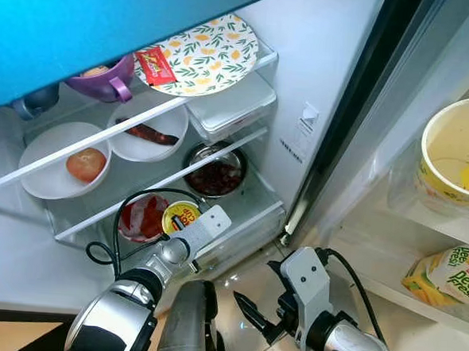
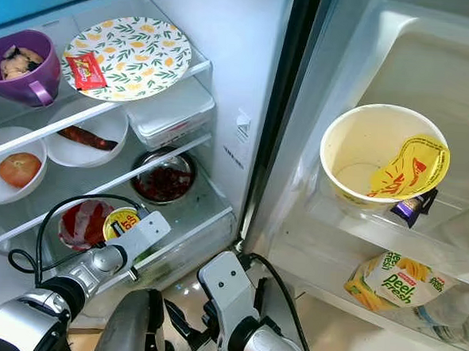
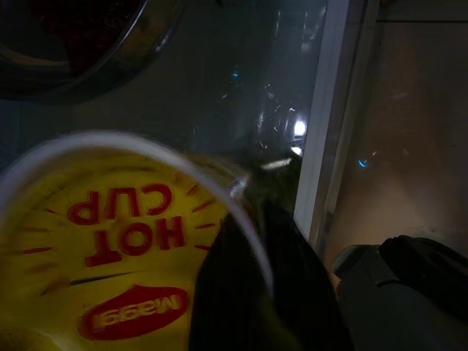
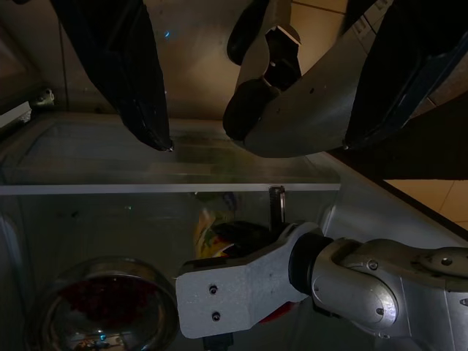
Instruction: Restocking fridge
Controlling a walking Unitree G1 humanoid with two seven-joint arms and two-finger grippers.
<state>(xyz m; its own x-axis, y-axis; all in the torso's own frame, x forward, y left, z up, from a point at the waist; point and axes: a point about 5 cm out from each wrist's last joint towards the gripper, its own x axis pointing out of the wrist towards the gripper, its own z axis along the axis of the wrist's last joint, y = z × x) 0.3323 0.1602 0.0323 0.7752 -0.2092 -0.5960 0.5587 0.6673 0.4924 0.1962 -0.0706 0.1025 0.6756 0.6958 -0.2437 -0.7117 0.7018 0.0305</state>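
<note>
Open fridge point(image 2: 223, 103), shelves already holding dishes, both arms low at its front.

Left gripper point(image 3: 248, 219) reaches onto the lowest glass shelf point(image 2: 201, 205), its fingers clamped on the rim of the yellow Hot Cup noodle tub point(image 1: 180, 217). Just beyond it sits a steel bowl point(image 1: 215, 173) of dark red food, with a red-filled container point(image 1: 142, 217) touching the tub's left side. Right gripper point(image 1: 251, 314) hangs outside below the shelf edge, fingers apart, holding nothing.

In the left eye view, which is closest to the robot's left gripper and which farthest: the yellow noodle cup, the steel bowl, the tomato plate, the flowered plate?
From the left gripper:
1. Yellow noodle cup, bottom shelf, at the gripper.
2. Steel bowl, same shelf, further back and to the right.
3. Tomato plate, middle shelf, left.
4. Flowered plate, top shelf, farthest.
</note>
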